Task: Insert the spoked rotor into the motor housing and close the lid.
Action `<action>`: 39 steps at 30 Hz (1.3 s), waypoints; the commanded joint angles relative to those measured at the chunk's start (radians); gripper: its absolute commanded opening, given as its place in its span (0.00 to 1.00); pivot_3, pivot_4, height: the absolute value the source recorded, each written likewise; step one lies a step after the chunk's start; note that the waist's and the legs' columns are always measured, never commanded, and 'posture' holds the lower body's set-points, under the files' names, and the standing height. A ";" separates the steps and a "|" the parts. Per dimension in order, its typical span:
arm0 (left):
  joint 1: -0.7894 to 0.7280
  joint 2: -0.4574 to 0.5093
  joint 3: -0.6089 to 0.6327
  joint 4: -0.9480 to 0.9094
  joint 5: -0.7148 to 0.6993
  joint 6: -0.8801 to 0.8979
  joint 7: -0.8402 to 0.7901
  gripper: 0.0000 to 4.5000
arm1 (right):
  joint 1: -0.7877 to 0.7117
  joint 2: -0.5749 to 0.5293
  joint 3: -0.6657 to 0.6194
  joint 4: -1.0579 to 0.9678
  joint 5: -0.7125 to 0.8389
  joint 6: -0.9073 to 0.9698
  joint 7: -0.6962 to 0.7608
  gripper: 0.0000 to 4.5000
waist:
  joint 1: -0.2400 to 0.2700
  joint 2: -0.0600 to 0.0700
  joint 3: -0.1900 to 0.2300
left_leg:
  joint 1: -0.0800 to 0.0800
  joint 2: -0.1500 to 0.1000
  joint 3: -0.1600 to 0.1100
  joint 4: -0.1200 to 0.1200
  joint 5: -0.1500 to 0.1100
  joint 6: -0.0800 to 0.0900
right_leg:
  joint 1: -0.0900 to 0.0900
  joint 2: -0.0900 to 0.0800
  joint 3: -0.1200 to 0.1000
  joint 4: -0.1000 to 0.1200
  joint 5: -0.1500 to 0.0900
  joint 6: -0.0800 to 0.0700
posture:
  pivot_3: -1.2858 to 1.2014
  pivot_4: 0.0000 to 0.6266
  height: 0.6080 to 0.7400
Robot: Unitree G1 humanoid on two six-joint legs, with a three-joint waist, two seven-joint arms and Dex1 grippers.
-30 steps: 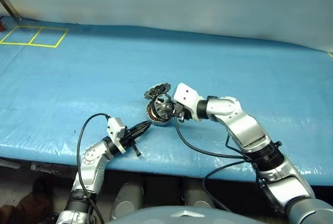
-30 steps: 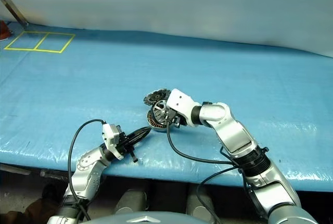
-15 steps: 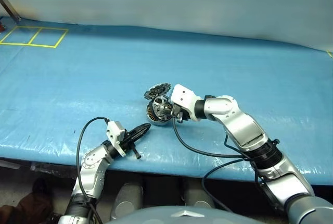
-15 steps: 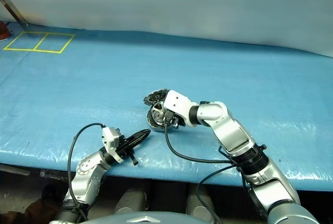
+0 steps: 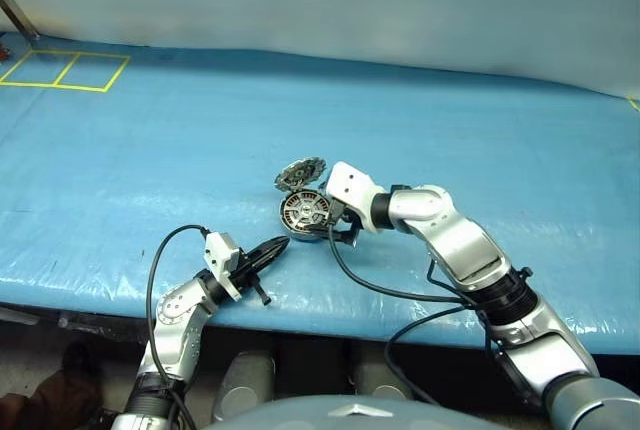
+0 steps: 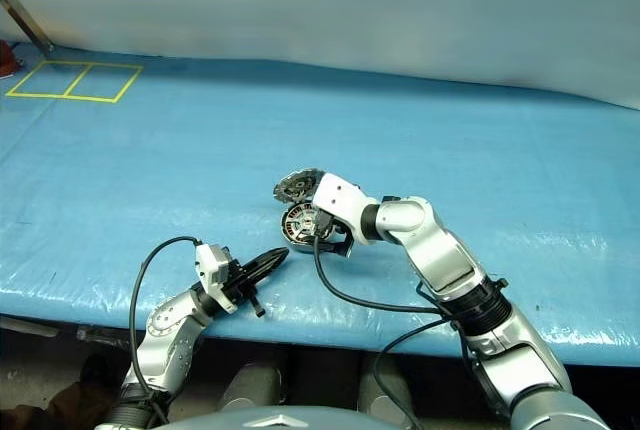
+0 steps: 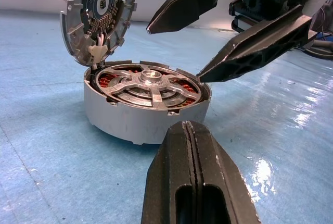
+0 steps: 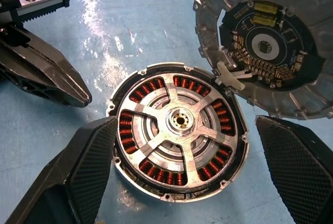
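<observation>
Blue plastic sheet (image 5: 200, 140) covers the whole bench, and a pale wall stands behind its far edge. Yellow tape squares (image 5: 65, 70) lie at the far left corner, well apart from everything else.

Near the front edge, about the middle of the bench, sits the motor housing (image 8: 177, 130). The spoked rotor (image 8: 179, 120) lies inside it, level with the rim, and the copper windings show between its spokes. The lid (image 8: 265, 41) stands open, tilted up on the far side of the housing and joined to it by a small pale piece at the rim. Its inner face shows a round dark circuit board.

The right gripper (image 7: 229, 31) is spread wide and holds nothing. Its two fingers (image 8: 83, 166) stand above the housing's rim, at its right side; I cannot tell if they touch it. The left gripper (image 7: 193, 177) is clenched with nothing between the fingers. It points at the housing from the front edge side and stays just apart from it. Black cables (image 5: 380, 285) hang from both arms over the front edge of the bench.
</observation>
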 commanded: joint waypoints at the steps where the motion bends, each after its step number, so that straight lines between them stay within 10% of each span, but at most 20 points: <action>1: -0.013 0.019 0.013 -0.026 -0.009 -0.009 -0.006 0.00 | 0.020 0.032 -0.069 -0.044 0.045 0.008 -0.028 0.99 | -0.001 0.000 0.000 | 0.000 0.000 0.000 0.000 0.000 0.000 | 0.000 0.000 0.000 0.000 0.000 0.000 | 0.52 0.24 1.00; 6: -0.032 0.040 0.023 -0.025 -0.011 -0.001 -0.007 0.00 | 0.052 0.087 -0.096 0.004 0.067 -0.015 -0.067 0.87 | -0.002 0.000 0.000 | 0.000 0.000 0.000 0.000 0.000 0.000 | 0.000 0.000 0.000 0.000 0.000 0.000 | 0.52 0.24 1.00; 18: -0.034 0.086 0.046 -0.070 -0.016 0.018 0.009 0.00 | 0.052 0.196 -0.086 0.182 0.045 -0.078 -0.134 0.01 | -0.010 0.001 0.000 | 0.000 0.000 0.000 0.000 0.000 0.000 | 0.000 0.000 0.000 0.000 0.000 0.000 | 0.52 0.24 1.00; 39: -0.150 0.109 0.162 -0.165 -0.093 0.346 0.263 0.00 | 0.201 0.179 -0.253 -0.139 0.189 -0.048 -0.196 0.01 | -0.008 0.001 0.001 | 0.000 0.000 -0.001 0.000 0.000 0.000 | 0.000 0.001 0.000 0.000 0.000 0.000 | 0.52 0.24 1.00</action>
